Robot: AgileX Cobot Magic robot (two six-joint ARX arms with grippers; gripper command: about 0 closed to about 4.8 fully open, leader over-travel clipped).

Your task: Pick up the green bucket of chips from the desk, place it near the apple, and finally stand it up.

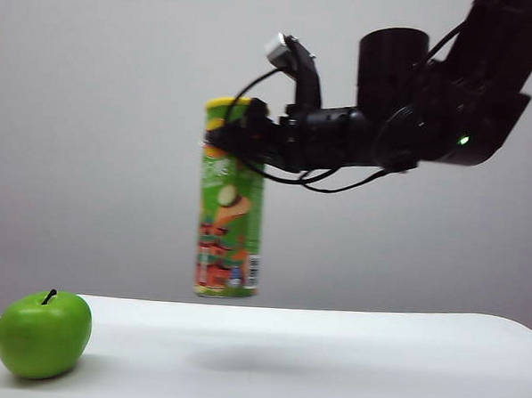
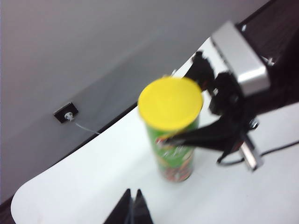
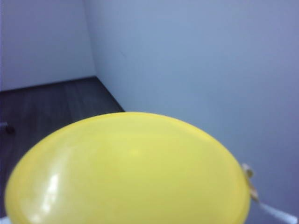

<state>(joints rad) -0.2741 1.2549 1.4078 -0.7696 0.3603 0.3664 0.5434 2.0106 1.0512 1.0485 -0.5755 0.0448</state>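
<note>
The green bucket of chips [image 1: 230,224] hangs upright in the air over the middle of the white desk [image 1: 347,364], yellow lid up. My right gripper [image 1: 226,136] comes in level from the right and is shut on the can just under the lid. The left wrist view looks down on the yellow lid [image 2: 170,102] and on one black finger [image 2: 196,138] crossing the can's green side. That lid [image 3: 131,172] fills the lower part of the right wrist view and hides the jaws. The green apple [image 1: 43,333] sits at the desk's front left. My left gripper [image 2: 132,195] is shut and empty, high above the desk.
A grey wall stands behind the desk. The desk's rounded back left corner [image 2: 21,200] lies behind the apple. A small wall socket with a thin cable [image 2: 65,113] shows beyond the desk's far edge. Dark floor [image 3: 42,102] lies below.
</note>
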